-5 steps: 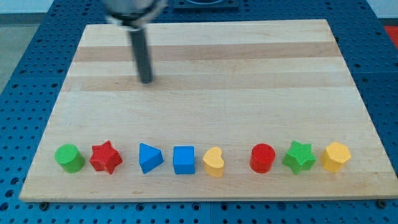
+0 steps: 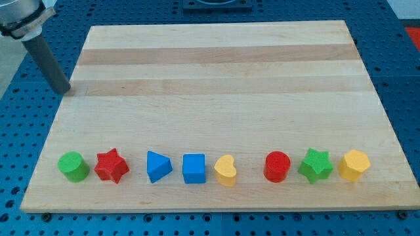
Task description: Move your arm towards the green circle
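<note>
tip sits at the board's far left edge, well apart from the green circle near-left; no claw shows, only rod.

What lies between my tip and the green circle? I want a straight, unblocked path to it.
Nothing: in the camera view only bare wooden board separates my tip, at the board's left edge, from the green circle block below it.

Eight blocks lie in one row along my board's bottom edge: from the view's left, green circle, red star, blue triangle, blue square, yellow heart, red circle, green star, yellow hexagon. My tip sits at the board's left edge, well above the green circle.
</note>
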`<state>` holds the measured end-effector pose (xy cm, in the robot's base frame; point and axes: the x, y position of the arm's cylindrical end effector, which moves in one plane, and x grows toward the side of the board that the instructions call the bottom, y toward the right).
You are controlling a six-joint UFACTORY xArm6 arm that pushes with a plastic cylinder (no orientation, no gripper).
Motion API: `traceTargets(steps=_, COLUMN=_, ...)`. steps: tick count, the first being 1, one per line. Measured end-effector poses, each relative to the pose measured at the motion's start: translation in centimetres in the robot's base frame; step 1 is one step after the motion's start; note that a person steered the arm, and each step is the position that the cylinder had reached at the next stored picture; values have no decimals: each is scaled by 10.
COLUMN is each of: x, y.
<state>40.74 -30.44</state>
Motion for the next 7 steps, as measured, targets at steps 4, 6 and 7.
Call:
traceTargets(steps=4, x=167, y=0)
traceTargets(steps=6, x=196, y=29)
traceTargets(steps=7, x=195, y=53)
